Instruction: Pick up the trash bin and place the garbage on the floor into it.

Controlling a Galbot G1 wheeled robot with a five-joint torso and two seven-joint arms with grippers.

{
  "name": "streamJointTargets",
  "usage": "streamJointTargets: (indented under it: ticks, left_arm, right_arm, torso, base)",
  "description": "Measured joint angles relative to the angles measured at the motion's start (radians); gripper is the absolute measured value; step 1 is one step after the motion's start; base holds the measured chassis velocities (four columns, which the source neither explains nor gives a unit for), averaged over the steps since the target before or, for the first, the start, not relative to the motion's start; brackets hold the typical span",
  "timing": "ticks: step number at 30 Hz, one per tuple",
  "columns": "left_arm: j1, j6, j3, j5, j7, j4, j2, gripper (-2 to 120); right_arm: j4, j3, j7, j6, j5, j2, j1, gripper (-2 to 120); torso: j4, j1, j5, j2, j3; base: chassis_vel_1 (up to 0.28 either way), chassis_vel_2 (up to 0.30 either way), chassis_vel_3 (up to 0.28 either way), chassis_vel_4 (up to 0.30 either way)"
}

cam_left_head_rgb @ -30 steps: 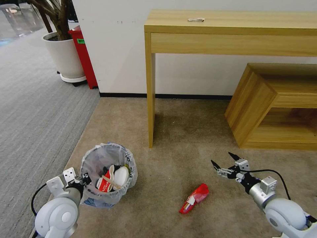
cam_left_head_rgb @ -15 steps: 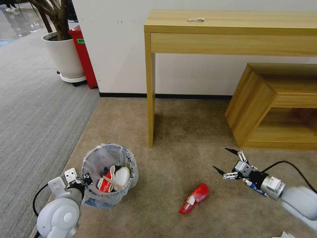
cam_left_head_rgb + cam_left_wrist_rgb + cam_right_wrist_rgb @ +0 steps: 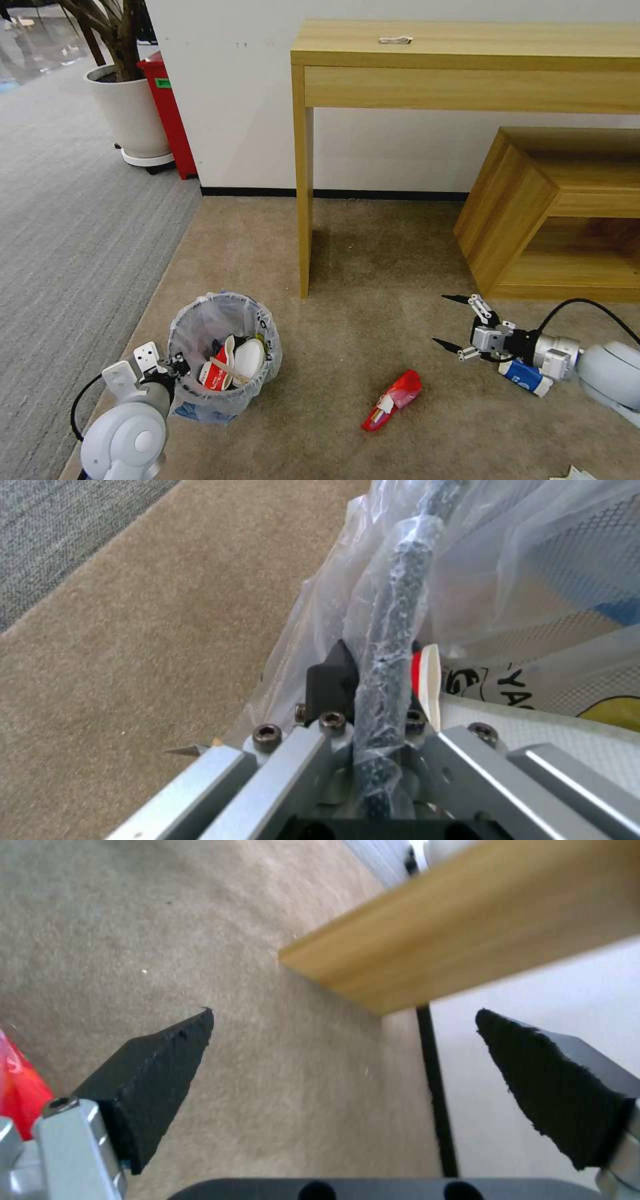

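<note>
Gripping the rim of the small round trash bin lined with crinkled translucent white plastic (image 3: 223, 357), the left gripper (image 3: 175, 365) is clenched on the bag-wrapped edge, and the left wrist view is showing the rim (image 3: 390, 645) pinched right between its black pads. The bin is sitting on the beige short-pile carpet floor (image 3: 373, 267), near the front-left, already carrying a crushed red cup (image 3: 215, 377) and a white slipper (image 3: 248, 360) inside.

Over on the right, the right gripper (image 3: 452, 323) is hanging low above the carpet with its black fingertips (image 3: 167, 1055) spread wide and holding nothing. It is pointing leftward across the floor, toward the leg of the light wooden desk (image 3: 304, 187). A flattened red wrapper with a white patch (image 3: 392, 399) is lying between bin and gripper, just below and to the left of those fingers, and it is peeking red at the edge of the right wrist view (image 3: 17, 1085). A small blue-and-white cup (image 3: 525, 375) is lying on its side under the right wrist.

By my reading, the step in hand is the reach for the next piece of litter. The next move is calling for the spread fingers to dip and straddle the red wrapper, closing across its narrow width.
</note>
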Motion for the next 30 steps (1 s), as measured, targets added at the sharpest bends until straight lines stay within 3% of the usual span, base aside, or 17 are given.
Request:
streamJointTargets:
  ticks: [6, 15, 23, 30]
  left_arm:
    - [-0.002, 0.002, 0.003, 0.017, 0.000, 0.007, -0.024, 0]
    - [-0.007, 0.002, 0.002, 0.033, 0.003, 0.023, -0.047, 0]
    - [-0.014, 0.000, 0.004, 0.046, 0.005, 0.036, -0.068, 0]
    - [-0.019, 0.000, 0.009, 0.047, 0.005, 0.042, -0.069, 0]
  right_arm:
    - [-0.004, -0.155, -0.021, 0.016, -0.102, 0.041, 0.142, 100]
    - [-0.060, -0.289, -0.067, 0.024, -0.167, 0.092, 0.223, 100]
    - [-0.068, -0.269, -0.153, 0.070, -0.187, 0.103, 0.197, 100]
    - [-0.104, -0.235, -0.146, 0.083, -0.207, 0.111, 0.161, 100]
  torso:
    - [0.0001, 0.000, 0.0006, 0.000, 0.000]
    - [0.0001, 0.000, 0.0002, 0.000, 0.000]
    - [0.0000, 0.000, 0.0002, 0.000, 0.000]
    - [0.0000, 0.000, 0.0004, 0.000, 0.000]
  base:
    - [0.000, 0.000, 0.000, 0.000]
    - [0.000, 0.000, 0.000, 0.000]
    - [0.000, 0.000, 0.000, 0.000]
    - [0.000, 0.000, 0.000, 0.000]
